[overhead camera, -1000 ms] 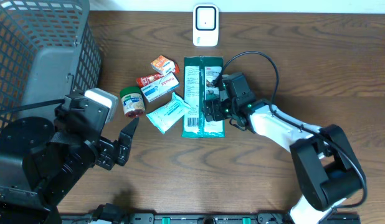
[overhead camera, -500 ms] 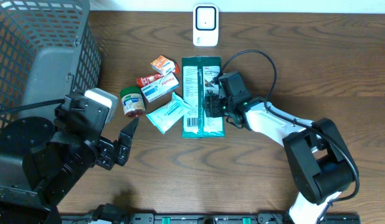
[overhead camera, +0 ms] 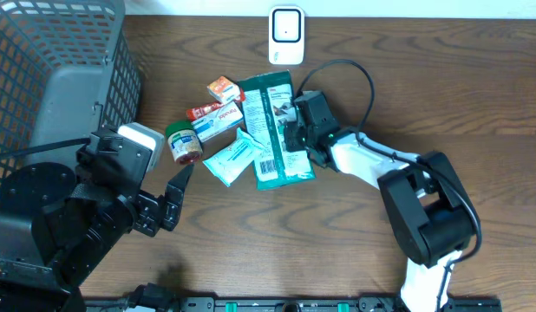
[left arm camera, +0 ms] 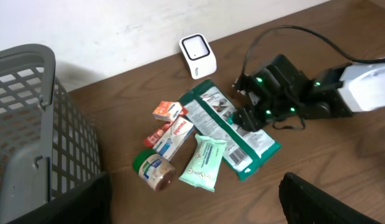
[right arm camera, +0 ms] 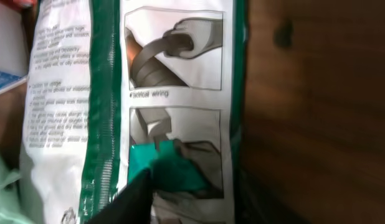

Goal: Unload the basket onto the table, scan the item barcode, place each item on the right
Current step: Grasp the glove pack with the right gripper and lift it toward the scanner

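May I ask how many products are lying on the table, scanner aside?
6: orange box at the back, red packet and blue-white box before it, green-lidded jar leftmost, wipes pack in front, large green packet rightmost at the right gripper. Others may hide beneath.

My left arm [overhead camera: 60, 217] sits folded at the near left corner with its wrist raised. The left gripper [left arm camera: 197, 186] hangs high, jaws spread wide, gripping nothing. My right arm [overhead camera: 381, 169] stretches low from the near right toward the middle, forearm almost flat. The right gripper [overhead camera: 292, 137] points down, jaws partway in. Both fingers show in the wrist view, but I can't tell whether they pinch.
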`<act>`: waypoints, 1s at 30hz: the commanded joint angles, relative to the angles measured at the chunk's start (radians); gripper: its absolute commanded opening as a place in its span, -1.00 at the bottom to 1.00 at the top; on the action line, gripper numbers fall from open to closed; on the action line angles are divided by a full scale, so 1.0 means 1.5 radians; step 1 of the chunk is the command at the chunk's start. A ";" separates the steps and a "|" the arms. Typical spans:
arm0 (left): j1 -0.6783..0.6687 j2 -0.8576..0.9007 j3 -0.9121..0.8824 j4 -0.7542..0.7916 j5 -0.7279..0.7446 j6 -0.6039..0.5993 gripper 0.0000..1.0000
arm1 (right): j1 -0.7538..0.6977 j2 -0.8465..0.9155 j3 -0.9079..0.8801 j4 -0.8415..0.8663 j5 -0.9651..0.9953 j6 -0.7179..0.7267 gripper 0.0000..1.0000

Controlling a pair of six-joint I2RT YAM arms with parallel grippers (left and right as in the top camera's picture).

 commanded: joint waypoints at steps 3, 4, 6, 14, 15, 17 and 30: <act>0.002 0.000 0.003 0.001 -0.007 -0.004 0.72 | 0.016 0.110 -0.024 -0.053 -0.010 -0.014 -0.88; 0.002 0.000 0.003 0.001 -0.007 -0.004 0.72 | 0.017 0.110 -0.024 -0.053 -0.010 -0.014 -0.98; 0.002 0.000 0.003 0.001 -0.007 -0.004 0.72 | 0.017 0.108 -0.022 -0.059 -0.011 -0.014 -0.98; 0.002 0.000 0.003 0.001 -0.007 -0.004 0.72 | 0.007 -0.010 0.003 -0.152 -0.019 -0.034 -0.98; 0.002 0.000 0.003 0.001 -0.007 -0.004 0.72 | 0.006 -0.038 0.003 -0.156 -0.015 -0.039 -0.98; 0.002 0.000 0.003 0.001 -0.007 -0.004 0.72 | 0.005 -0.089 0.003 -0.165 -0.001 -0.039 -0.98; 0.002 0.000 0.003 0.001 -0.007 -0.004 0.72 | -0.003 -0.322 0.003 -0.225 0.082 0.012 -0.98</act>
